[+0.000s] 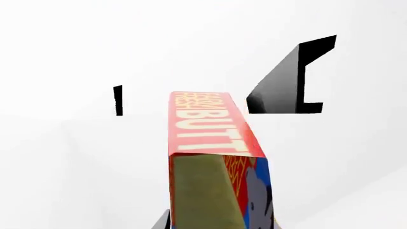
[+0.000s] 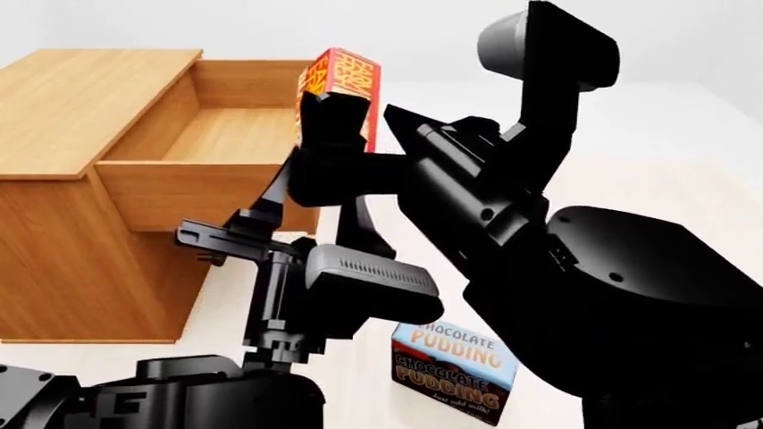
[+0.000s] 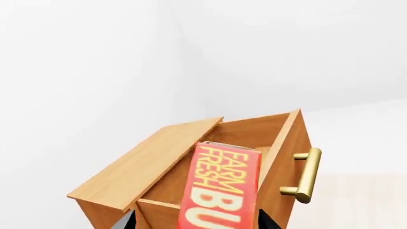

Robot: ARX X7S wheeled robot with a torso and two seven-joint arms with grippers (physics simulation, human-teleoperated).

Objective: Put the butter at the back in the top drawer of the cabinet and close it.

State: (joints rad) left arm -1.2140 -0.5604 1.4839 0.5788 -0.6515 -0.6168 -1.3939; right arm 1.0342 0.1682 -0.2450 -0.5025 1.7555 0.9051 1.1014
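Left wrist view: the butter [image 1: 213, 143] fills the foreground against white; in the end effector's grip. Head view: the left end effector [image 2: 334, 112] grasps the butter [image 2: 348, 80] upright beside the open top drawer [image 2: 214, 134] of the cabinet [image 2: 71, 223]. A pudding box [image 2: 459, 368] lies on the floor. Right wrist view: the butter [image 3: 219, 191] above the drawer, handle [image 3: 305, 174] alongside.

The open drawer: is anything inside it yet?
Nothing visible: the drawer shows only a bare wooden floor. In the head view, the butter box and a black arm cover one end, so that part cannot be checked.
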